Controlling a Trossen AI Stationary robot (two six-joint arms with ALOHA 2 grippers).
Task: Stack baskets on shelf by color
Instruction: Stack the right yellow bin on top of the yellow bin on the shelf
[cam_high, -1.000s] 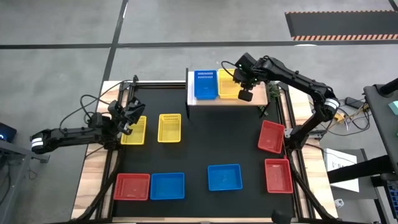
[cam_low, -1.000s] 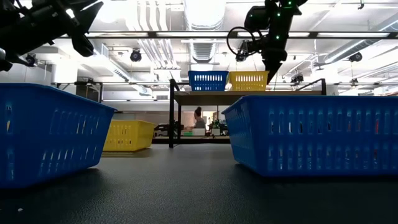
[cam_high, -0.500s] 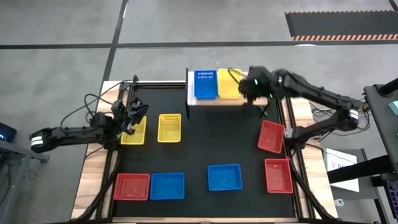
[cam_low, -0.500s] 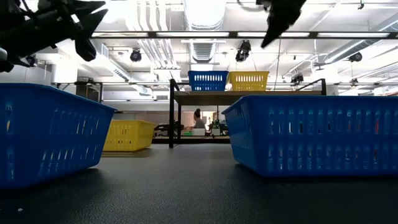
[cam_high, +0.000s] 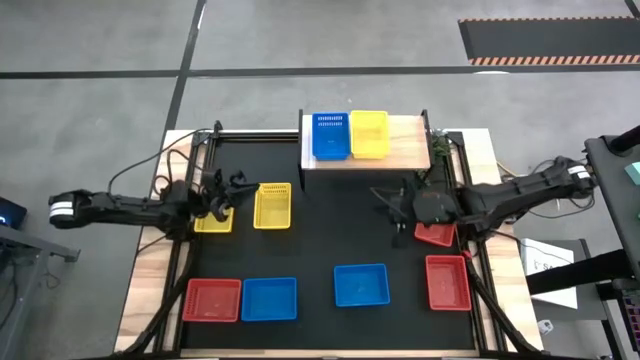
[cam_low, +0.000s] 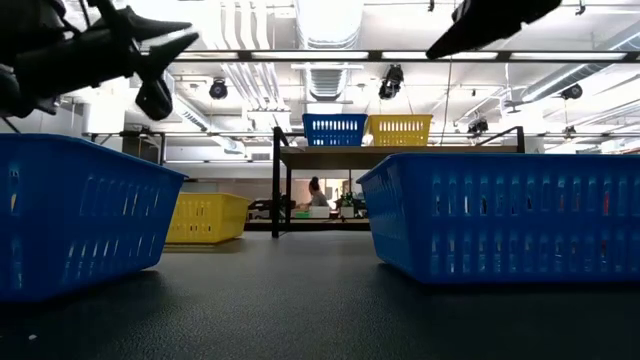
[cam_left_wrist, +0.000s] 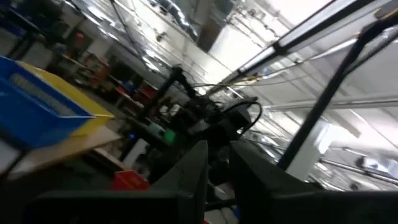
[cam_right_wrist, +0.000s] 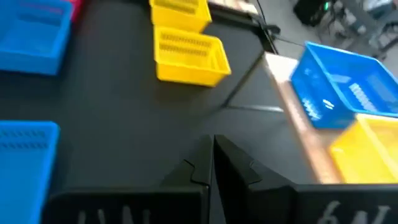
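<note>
The light wood shelf (cam_high: 400, 145) stands at the mat's far edge with a blue basket (cam_high: 331, 136) and a yellow basket (cam_high: 368, 133) side by side on it. My right gripper (cam_high: 388, 205) hangs shut and empty over the black mat, near the shelf's right end and beside a red basket (cam_high: 437, 235). My left gripper (cam_high: 236, 184) hovers slightly open and empty over the far end of a yellow basket (cam_high: 212, 219) at the mat's left. A second yellow basket (cam_high: 272, 205) lies just right of it.
Along the mat's near side lie a red basket (cam_high: 213, 300), two blue baskets (cam_high: 269, 299) (cam_high: 361, 285) and another red basket (cam_high: 447, 282). The middle of the black mat (cam_high: 330, 225) is bare. Cables run along both table sides.
My right gripper has swung away from the yellow basket on the shelf, toward the table's near edge and down, out over the mat beside the red basket, still shut. My left gripper has shifted a little toward the table's right and rolled. No basket has moved.
</note>
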